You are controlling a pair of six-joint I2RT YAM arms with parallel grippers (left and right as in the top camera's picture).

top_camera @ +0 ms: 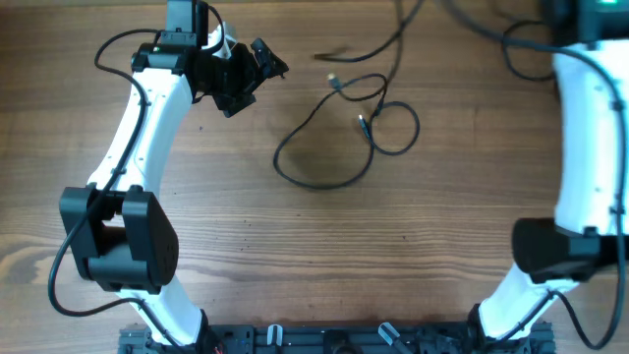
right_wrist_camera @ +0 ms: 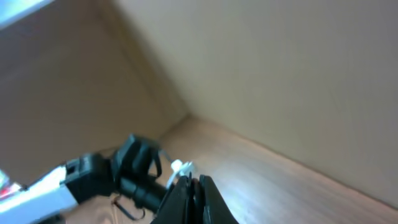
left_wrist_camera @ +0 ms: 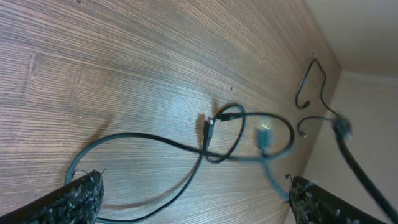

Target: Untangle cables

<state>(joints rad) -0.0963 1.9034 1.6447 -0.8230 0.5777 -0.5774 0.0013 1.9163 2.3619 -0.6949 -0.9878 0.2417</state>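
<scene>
Hovering over the wooden table (top_camera: 295, 256), my left claw (top_camera: 257, 87) stands with its fingers (left_wrist_camera: 81, 198) spread wide apart and nothing between them. It touches no cord. The cables (top_camera: 324, 147) lie partly on the wood and partly in the air to the right of that claw, near it but clearly apart. One thin black cord bends into a large oval loop on the side closest to the left claw, and a smaller loop (top_camera: 398, 126) crosses it on the side farther from the claw. Two small plug ends (top_camera: 335, 83) rest close to where the loops meet. From there a strand (top_camera: 393, 44) runs on toward the far edge of the table, beyond the left claw's reach line. From the left wrist, the crossing sits ahead of the open fingers — between them in the view, though well out in front. My right claw (right_wrist_camera: 189, 194) is raised far to the right of the left claw, its fingers pressed together on a black cable, with a pale wall corner behind it.
</scene>
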